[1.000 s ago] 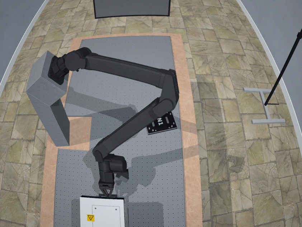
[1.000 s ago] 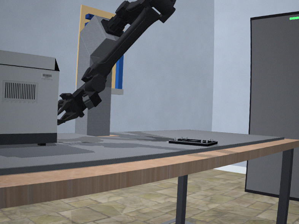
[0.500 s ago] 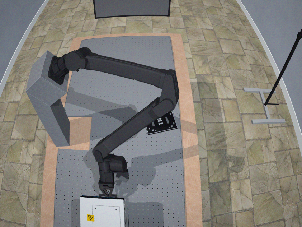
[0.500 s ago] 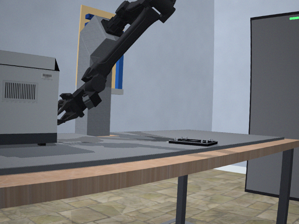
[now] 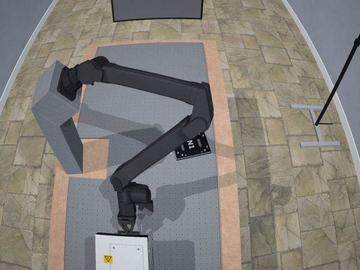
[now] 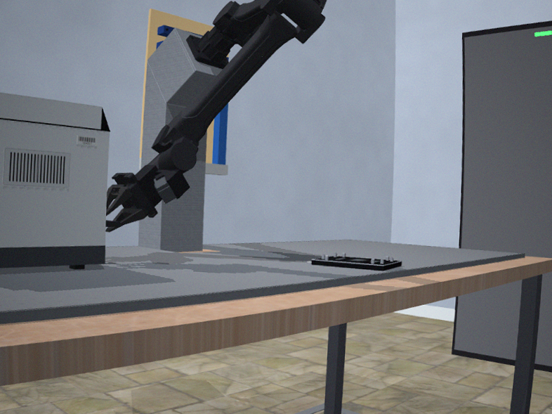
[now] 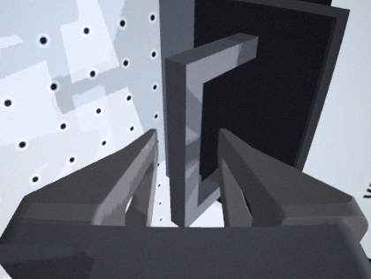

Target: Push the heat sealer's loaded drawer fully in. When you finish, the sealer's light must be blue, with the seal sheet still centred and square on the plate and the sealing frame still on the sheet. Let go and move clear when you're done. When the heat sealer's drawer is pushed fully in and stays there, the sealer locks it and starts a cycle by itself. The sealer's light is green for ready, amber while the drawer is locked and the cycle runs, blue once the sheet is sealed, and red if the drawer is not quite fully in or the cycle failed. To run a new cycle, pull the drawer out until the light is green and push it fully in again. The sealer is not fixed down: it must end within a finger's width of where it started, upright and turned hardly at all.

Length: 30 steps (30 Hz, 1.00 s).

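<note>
Looking from the left, I see the white box-shaped heat sealer at the table's near-left end. Its dark drawer front carries a grey bracket-shaped handle. My black parallel gripper straddles that handle, fingers partly parted on either side of the bar with gaps showing, so the claw is released and grasps nothing. Further right, a flat black mounting plate lies well apart on the grey perforated table top. I cannot tell the sealer's light colour.
</note>
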Each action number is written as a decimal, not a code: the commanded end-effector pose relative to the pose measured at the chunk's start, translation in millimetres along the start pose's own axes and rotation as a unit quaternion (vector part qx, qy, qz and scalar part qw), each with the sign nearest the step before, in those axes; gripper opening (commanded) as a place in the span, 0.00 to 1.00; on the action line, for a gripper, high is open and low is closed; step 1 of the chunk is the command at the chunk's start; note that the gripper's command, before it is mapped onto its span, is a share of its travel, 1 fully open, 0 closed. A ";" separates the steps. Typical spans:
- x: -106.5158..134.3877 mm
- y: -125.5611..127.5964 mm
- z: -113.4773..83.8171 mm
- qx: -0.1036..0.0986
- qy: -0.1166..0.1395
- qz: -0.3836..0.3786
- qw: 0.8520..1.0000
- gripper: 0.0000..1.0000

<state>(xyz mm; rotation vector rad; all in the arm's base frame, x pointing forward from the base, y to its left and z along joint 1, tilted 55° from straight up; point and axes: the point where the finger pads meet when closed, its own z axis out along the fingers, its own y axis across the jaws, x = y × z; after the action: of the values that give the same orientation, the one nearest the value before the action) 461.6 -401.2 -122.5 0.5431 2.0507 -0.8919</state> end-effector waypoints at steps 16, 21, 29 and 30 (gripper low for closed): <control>14.7 3.2 -3.9 -0.002 0.010 0.005 1.000 0.30; 14.7 3.2 -3.9 -0.002 0.010 0.005 1.000 0.30; 14.7 3.2 -3.9 -0.002 0.010 0.005 1.000 0.30; 14.7 3.2 -3.9 -0.002 0.010 0.005 1.000 0.30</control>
<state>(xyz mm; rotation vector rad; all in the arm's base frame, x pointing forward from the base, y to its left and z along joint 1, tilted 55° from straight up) 461.4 -400.2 -123.0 0.5430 2.0517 -0.8911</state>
